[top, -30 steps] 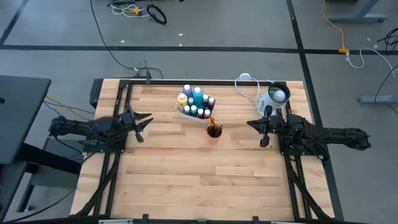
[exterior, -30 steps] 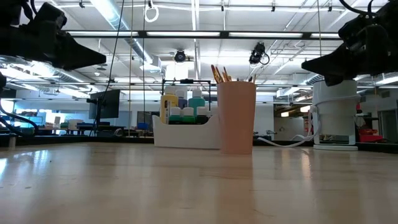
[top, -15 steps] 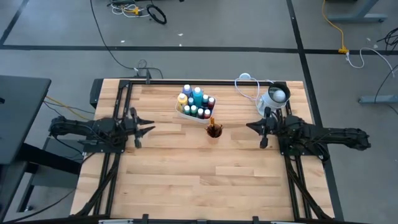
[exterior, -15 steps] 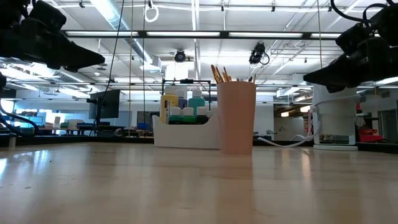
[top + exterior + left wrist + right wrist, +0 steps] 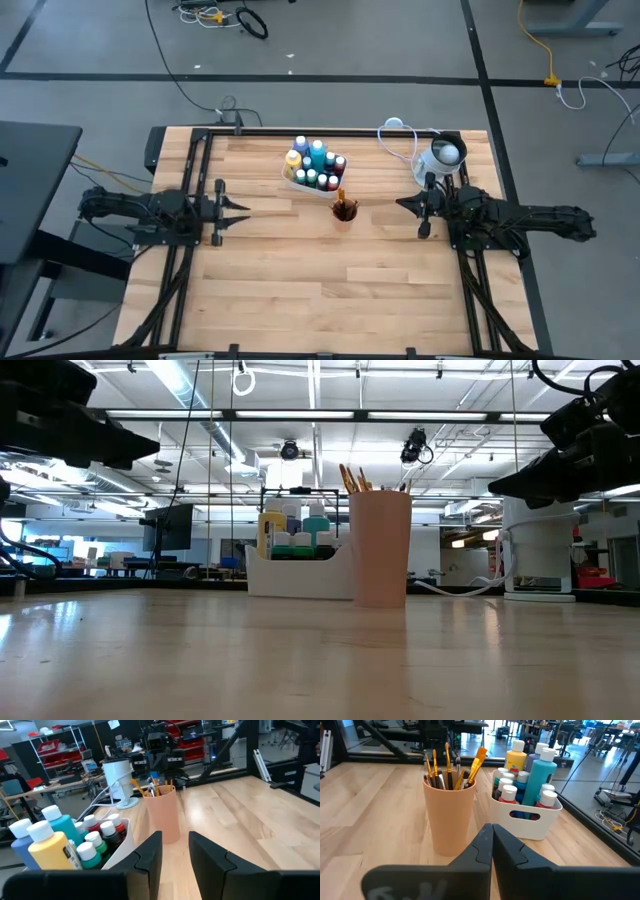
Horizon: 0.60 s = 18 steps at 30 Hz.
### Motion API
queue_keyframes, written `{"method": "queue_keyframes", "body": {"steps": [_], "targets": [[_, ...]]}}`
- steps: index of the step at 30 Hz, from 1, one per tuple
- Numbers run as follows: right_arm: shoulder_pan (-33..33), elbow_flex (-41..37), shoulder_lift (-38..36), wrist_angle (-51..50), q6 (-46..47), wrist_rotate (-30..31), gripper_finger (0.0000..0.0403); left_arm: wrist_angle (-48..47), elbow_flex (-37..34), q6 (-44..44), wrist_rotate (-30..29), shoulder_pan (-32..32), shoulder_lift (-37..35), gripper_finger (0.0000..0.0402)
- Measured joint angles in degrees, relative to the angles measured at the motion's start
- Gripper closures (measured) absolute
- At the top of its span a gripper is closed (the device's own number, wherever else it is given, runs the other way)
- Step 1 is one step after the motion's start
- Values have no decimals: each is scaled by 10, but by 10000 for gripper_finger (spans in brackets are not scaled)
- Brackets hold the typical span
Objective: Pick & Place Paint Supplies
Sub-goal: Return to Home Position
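Several small white-capped paint bottles (image 5: 315,160) stand in a white caddy (image 5: 525,822) at the table's far middle. Just in front of it, a peach cup (image 5: 344,210) stands on its base and holds the brushes (image 5: 445,767), one of them orange. My left gripper (image 5: 240,207) hovers at the table's left. It points level toward the cup and is open, with nothing between its fingers (image 5: 150,852). My right gripper (image 5: 402,203) hovers to the right of the cup, shut and empty, and points at the cup (image 5: 449,812).
A white-and-grey round container (image 5: 443,157) with a white cable stands at the far right, behind my right gripper. Black frame rails (image 5: 190,250) run along the left and right sides of the table. The near half of the wooden top (image 5: 320,290) is bare.
My left gripper has swung round in place. It was slanting toward the far edge and now points straight toward the table's right edge. My right gripper has tipped slightly downward. The bottles, the cup and the brushes have stayed where they were.
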Motion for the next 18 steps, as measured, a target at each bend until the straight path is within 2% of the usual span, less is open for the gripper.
{"method": "queue_keyframes", "body": {"steps": [6,11,15,18], "targets": [[0,0,0,0,0,0,396,4,-1,1,3,0,0,297],[0,0,0,3,0,0,396,64,-2,27,6,0,0,297],[0,0,0,3,0,1,396,65,-19,16,8,0,0,297],[0,0,0,3,0,1,396,104,-31,11,36,1,13,297]]}}
